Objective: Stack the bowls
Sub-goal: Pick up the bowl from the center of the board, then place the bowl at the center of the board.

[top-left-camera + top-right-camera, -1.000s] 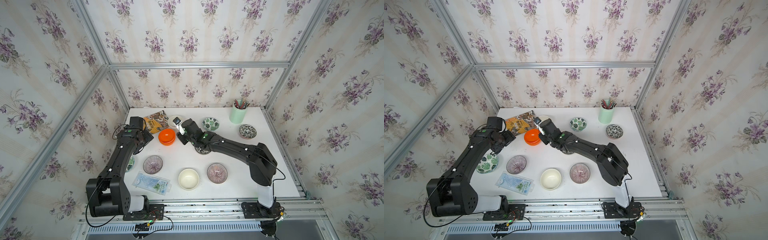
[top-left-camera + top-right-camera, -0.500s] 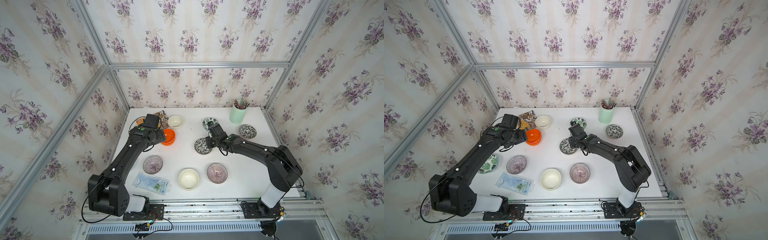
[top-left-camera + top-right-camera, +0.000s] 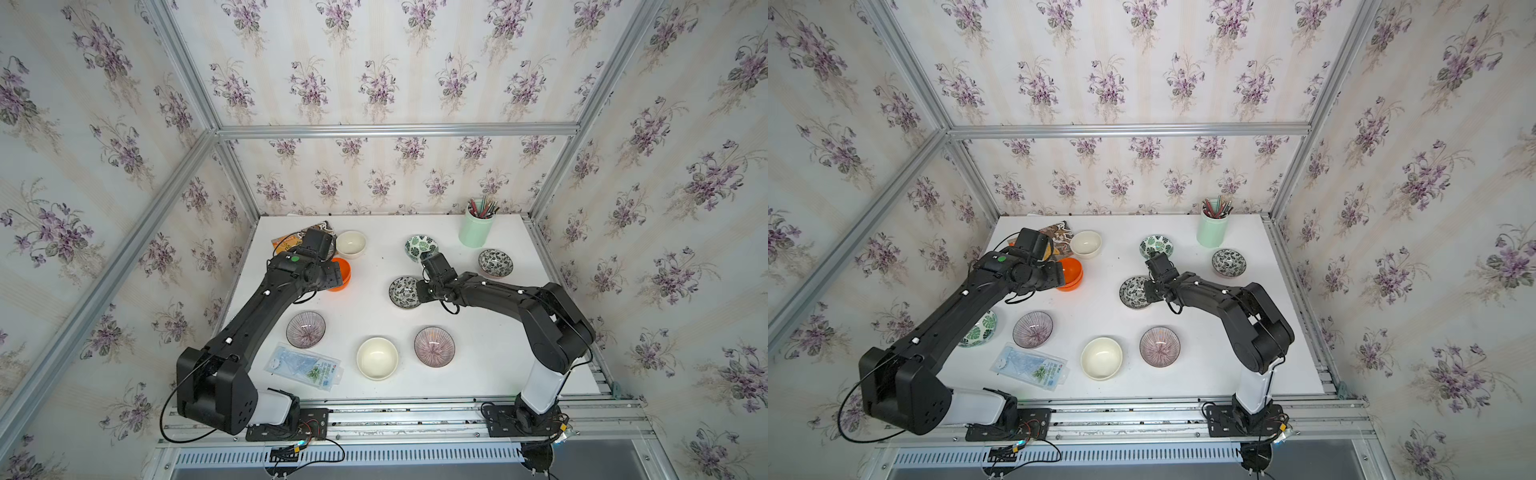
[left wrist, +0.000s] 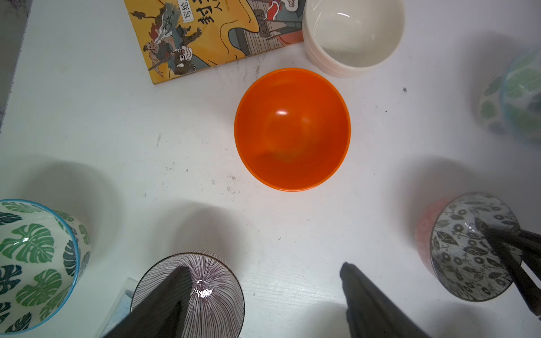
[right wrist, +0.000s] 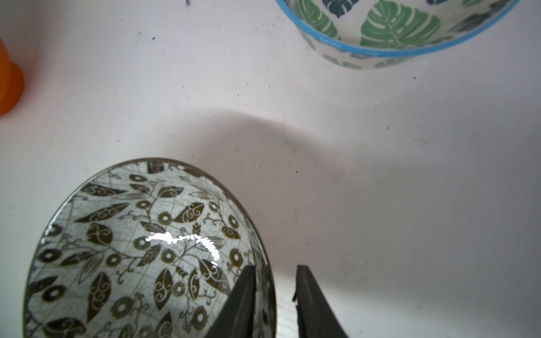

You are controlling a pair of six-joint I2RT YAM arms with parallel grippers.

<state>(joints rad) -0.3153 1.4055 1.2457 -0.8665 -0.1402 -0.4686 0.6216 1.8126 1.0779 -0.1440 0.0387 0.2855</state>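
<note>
fingers [image 5: 240,304] of the right gripper [image 5: 275,267] stand close together astride the rim of the black-and-white leaf bowl [image 5: 140,248], one inside and one outside. a sliver of table [image 5: 380,190] shows beside the outer one, so i cannot tell whether they have bitten. that bowl sits near the table's middle.

a pinch on one side of a thin, glossy rim looks risky. once lifted, the bowl could swing down, slip out, or land crooked on its twin [image 3: 495,262] by the right edge. the way there runs close to the green leaf bowl [image 3: 421,248] just beyond the wrist. the pencil cup [image 3: 476,230] stands beside the twin, so a low carry could knock either.

the left gripper [image 4: 263,266] hangs spread wide and empty over the orange bowl [image 4: 292,128] toward the left edge. in a top view it shows a double rim, so probably two are nested there.

along the near edge lie a plastic packet [image 3: 303,365], a purple striped bowl [image 3: 305,329], a cream bowl [image 3: 377,357] and the other purple striped bowl [image 3: 434,346]. a second green leaf bowl [image 3: 980,328] sits at the left edge, half under the left arm. toward the far left corner are a second cream bowl [image 3: 351,244] and a picture book [image 3: 291,241].

the table is white, scuffed and speckled. beyond it, flowered wallpaper [image 3: 374,83] covers three sides inside an aluminium frame [image 3: 395,131].
</note>
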